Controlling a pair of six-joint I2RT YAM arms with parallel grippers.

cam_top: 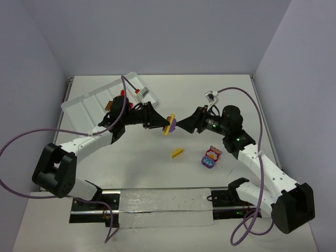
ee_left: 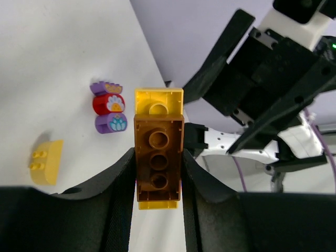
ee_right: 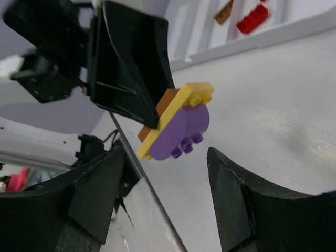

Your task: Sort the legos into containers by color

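Left pincer (ee_left: 157, 168) nearly closed, clamping a stacked brown, yellow and purple plastic brick cluster (ee_left: 157, 139) above mid white desk (cam_top: 157, 173). Right pincer (ee_right: 165, 157) wide open, empty, facing the cluster's purple end. White compartmented plastic tray (cam_top: 86, 106) far left.

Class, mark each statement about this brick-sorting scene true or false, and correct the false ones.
1. The left gripper is shut on a brick stack of brown, yellow and purple. True.
2. The right gripper is shut on the purple brick of that stack. False: it is open, with its fingers clear of the stack.
3. A loose yellow brick lies on the table. True.
4. The white tray holds no bricks. False: a red brick and a brown piece lie in it.
5. The purple and red cluster sits in the tray. False: it is on the table, beside the right arm.
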